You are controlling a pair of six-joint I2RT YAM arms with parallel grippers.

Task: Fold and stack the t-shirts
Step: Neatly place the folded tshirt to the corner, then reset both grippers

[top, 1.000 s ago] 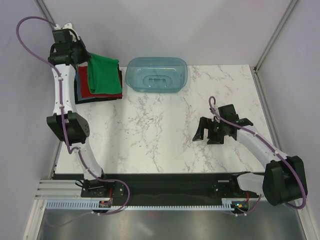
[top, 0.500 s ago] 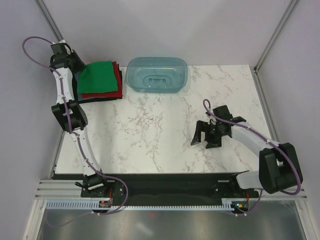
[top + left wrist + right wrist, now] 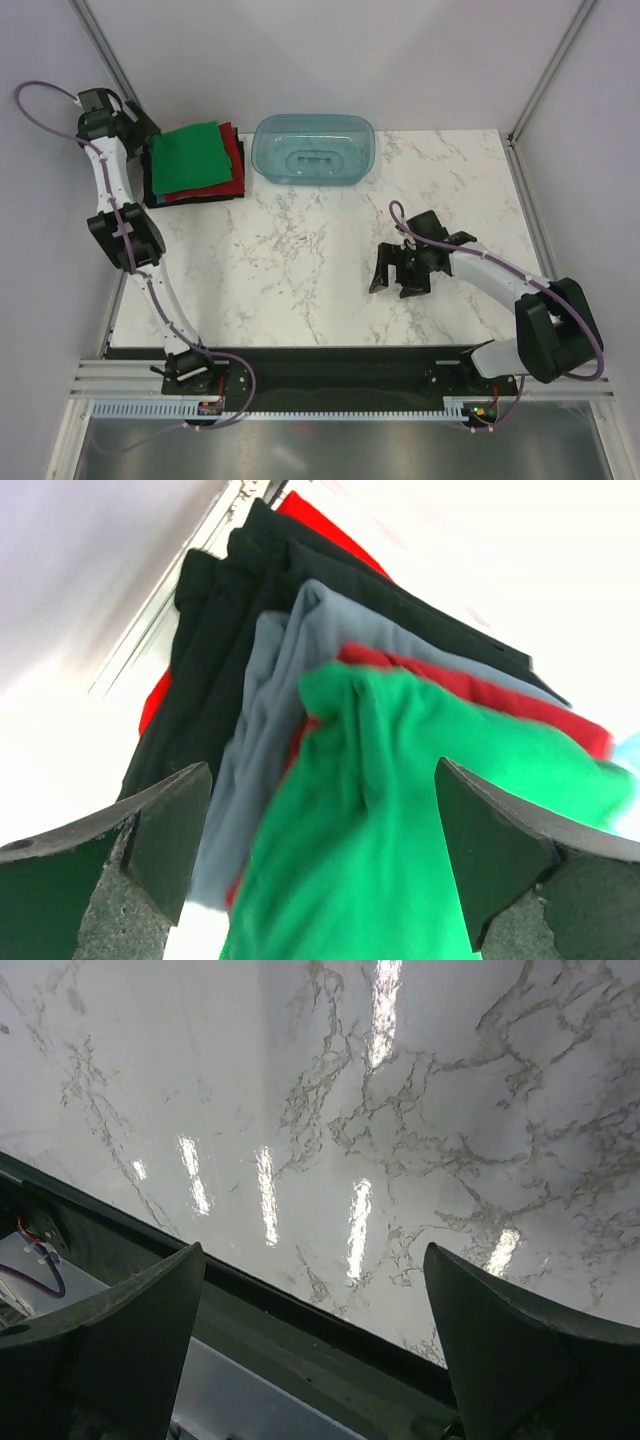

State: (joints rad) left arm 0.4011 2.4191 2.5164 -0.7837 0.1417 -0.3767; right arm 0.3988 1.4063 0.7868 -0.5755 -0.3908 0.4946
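Observation:
The t-shirts lie in one folded stack at the table's far left. A bright green t-shirt is on top, with a red one and a black one showing under it. The left wrist view shows the green t-shirt over red, light blue-grey and black layers. My left gripper is open at the stack's left edge, its jaws wide apart and clear of the cloth. My right gripper is open and empty low over the marble, right of centre.
A translucent teal plastic tub stands at the back centre, just right of the stack. The table's dark near edge runs under the right gripper in its wrist view. Frame posts rise at the back corners.
My left gripper opened and let go of the green t-shirt, which now lies flat on the stack; the arm drew back to the left. The right gripper drifted left, still open.

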